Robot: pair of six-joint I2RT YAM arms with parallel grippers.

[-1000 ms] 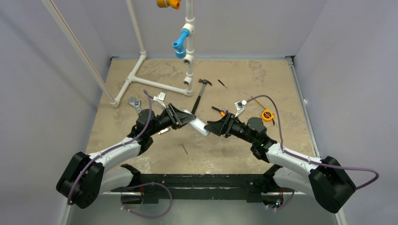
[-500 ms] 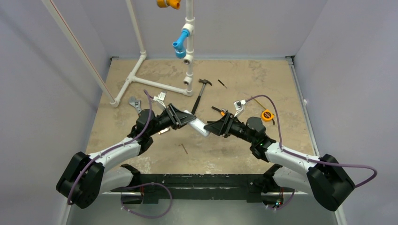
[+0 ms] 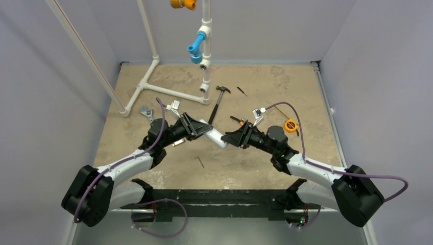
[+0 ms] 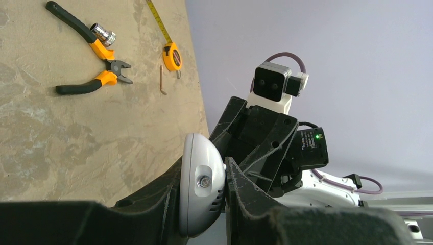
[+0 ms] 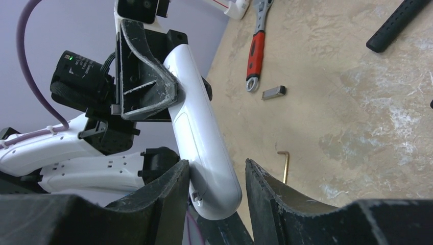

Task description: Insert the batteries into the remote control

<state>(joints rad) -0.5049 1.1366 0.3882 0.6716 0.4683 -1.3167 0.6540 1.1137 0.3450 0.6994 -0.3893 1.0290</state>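
Observation:
The white remote control [image 3: 216,137] hangs in the air between both arms, above the table's middle. My left gripper [image 3: 200,128] is shut on one end of it; the left wrist view shows that rounded end [image 4: 201,189] pinched between the left gripper's [image 4: 204,162] fingers. My right gripper [image 3: 231,139] is open, with its jaws on either side of the remote's other end [image 5: 204,138]. In the right wrist view, one finger of the right gripper [image 5: 217,164] touches the remote and a gap shows on the other side. The batteries are out of view.
On the tan table lie a hammer [image 3: 219,99], orange pliers [image 4: 97,61], a tape measure [image 3: 291,125], a red-handled wrench [image 5: 255,51], a hex key [image 3: 200,162] and a small silver piece [image 5: 273,92]. A white PVC pipe frame [image 3: 168,93] stands at the back left.
My right arm has shifted slightly left, bringing its gripper further over the remote's end. The left gripper and the remote have stayed put.

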